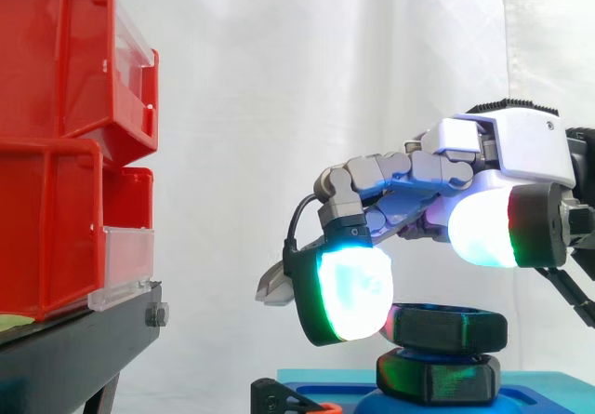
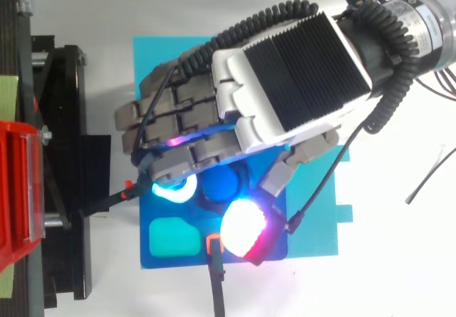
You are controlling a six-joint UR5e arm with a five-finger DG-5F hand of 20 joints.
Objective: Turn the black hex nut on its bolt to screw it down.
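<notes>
The black hex nut (image 1: 448, 328) sits on its bolt above a second black hex piece (image 1: 437, 379), on a blue base (image 1: 530, 397). My hand (image 1: 521, 149) reaches in from the right and hangs over it with the fingers curled down. One glowing cyan-white fingertip (image 1: 351, 293) lies against the nut's left side. The thumb pad (image 1: 479, 228), white with a red edge, stands above the nut's right side and looks clear of it. From above, the hand (image 2: 292, 75) covers part of the nut. The bolt's blue top (image 2: 221, 185) shows between the cyan fingertip (image 2: 173, 189) and the thumb pad (image 2: 244, 229).
Red bins (image 1: 56, 144) are stacked on a black stand (image 1: 74, 340) at the left, a short way from the fingers. The blue base (image 2: 160, 256) lies on a teal mat (image 2: 313, 224). A black clamp with an orange part (image 2: 214, 249) sits at the base's near edge.
</notes>
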